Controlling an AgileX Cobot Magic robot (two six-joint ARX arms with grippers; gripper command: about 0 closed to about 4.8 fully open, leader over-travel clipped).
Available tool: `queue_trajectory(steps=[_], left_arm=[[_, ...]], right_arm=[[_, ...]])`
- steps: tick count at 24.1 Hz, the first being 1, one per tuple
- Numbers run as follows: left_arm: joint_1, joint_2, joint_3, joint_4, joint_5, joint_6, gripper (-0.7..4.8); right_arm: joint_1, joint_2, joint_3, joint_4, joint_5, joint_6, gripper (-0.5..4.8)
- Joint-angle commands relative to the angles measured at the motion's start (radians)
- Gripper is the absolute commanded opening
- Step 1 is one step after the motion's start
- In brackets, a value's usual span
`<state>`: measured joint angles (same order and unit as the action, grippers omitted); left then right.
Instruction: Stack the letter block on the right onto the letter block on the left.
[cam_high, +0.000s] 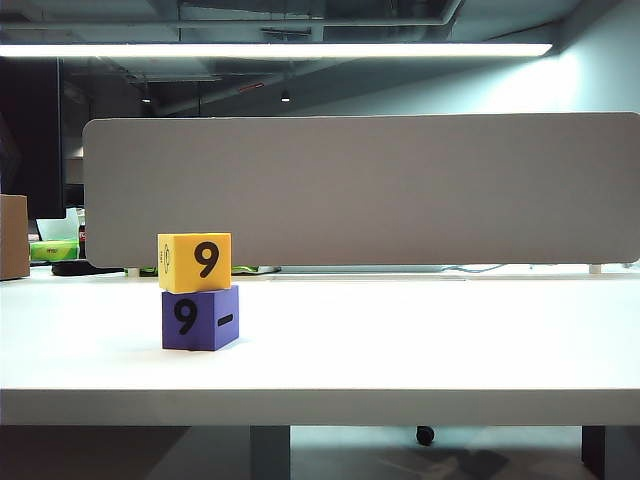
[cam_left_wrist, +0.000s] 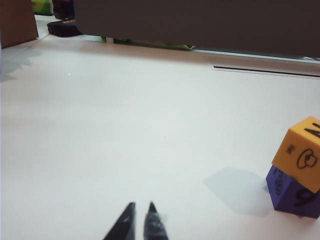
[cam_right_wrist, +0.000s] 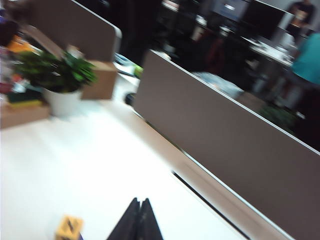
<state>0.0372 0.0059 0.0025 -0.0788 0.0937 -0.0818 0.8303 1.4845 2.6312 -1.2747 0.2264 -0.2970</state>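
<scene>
The yellow block (cam_high: 194, 262) sits squarely on top of the purple block (cam_high: 200, 318), the two touching face to face, the upper one shifted a little off the lower one's edges; by my reading the stacking itself is done and only the retreat of the arms is left. The stack stands on the white desk (cam_high: 420, 340), in front of the grey divider panel (cam_high: 360, 190) and well short of it.

From the stack outward: the left hand (cam_left_wrist: 140, 220) hovers low over bare desk beside the stack, clear of it, its fingers almost together and holding nothing. The right hand (cam_right_wrist: 139, 217) is raised above the stack, with the yellow block (cam_right_wrist: 69, 227) just to one side of and below its tips; its fingers are pressed together and empty. I judge the left hand the nearer of the two. Neither arm shows in the exterior view, so nothing crowds the stack
</scene>
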Motion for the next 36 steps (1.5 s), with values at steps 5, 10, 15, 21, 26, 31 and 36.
queue_trajectory(steps=[5,10,15,21,26,31,36], left_arm=[[-0.001,0.001,0.005,-0.041,-0.003,0.003,0.26],[-0.001,0.001,0.005,-0.04,-0.003,0.003,0.26],[0.0,0.001,0.005,-0.04,-0.003,0.003,0.26],[-0.001,0.001,0.005,-0.04,-0.003,0.003,0.26],[-0.001,0.001,0.005,-0.04,-0.003,0.003,0.26],[-0.001,0.001,0.005,-0.04,-0.003,0.003,0.26],[-0.001,0.001,0.005,-0.04,-0.003,0.003,0.26]], right_arm=[[0.018,-0.214,-0.032,-0.113,0.164,0.039,-0.05],[0.017,-0.4,-0.124,-0.113,0.296,0.041,-0.05],[0.017,-0.586,-0.357,-0.102,0.38,0.108,-0.05],[-0.014,-0.86,-1.019,0.421,0.248,0.037,-0.05],[-0.204,-0.907,-1.347,0.69,0.021,0.034,-0.05],[-0.415,-0.951,-1.615,1.013,-0.193,0.035,-0.04],[-0.547,-1.118,-2.02,1.347,-0.305,0.035,0.0]])
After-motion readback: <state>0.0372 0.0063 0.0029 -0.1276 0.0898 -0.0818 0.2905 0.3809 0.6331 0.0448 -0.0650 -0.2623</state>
